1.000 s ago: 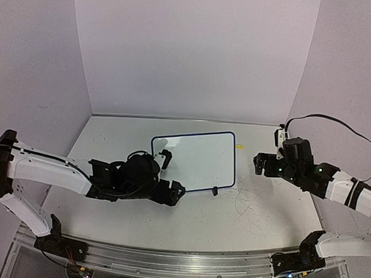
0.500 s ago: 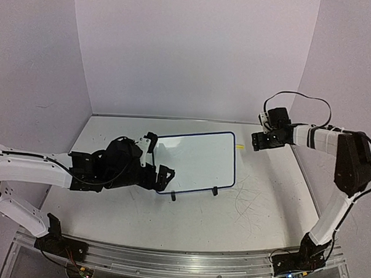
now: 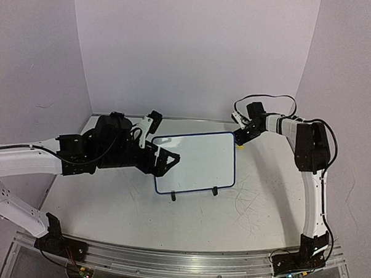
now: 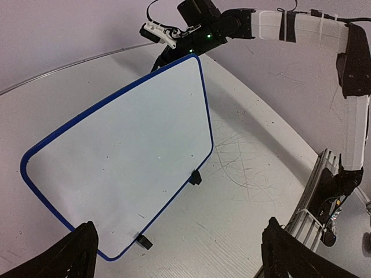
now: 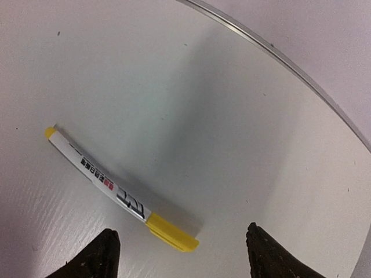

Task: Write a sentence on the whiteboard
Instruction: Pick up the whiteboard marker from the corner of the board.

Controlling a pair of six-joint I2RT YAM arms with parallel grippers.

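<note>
Right wrist view: the marker [image 5: 116,194] is seen lying flat on the worktop [image 5: 243,104], with the white barrel up-left and the yellow cap [image 5: 171,234] nearest the camera.
Right gripper [image 5: 185,255]: the fingers [image 5: 104,255] are held apart and nothing is clamped. Only the cap end lies between the tips, untouched.
Whiteboard [image 3: 200,161]: stood mid-worktop on two black clip feet [image 3: 214,191]. The right gripper is reached out just off its far right corner.
Left gripper [image 3: 165,161]: spread wide, empty, set at the board's left edge.
Board surface: no writing can be made out — the step in hand is judged to be the marker pick-up.
Risk, grip: the marker lies askew to the fingers. If they are closed here, only the cap may be caught and pulled off, or the barrel rolled away.
Risk, board: it is not held — a nudge from either arm could shift or tip it.
</note>
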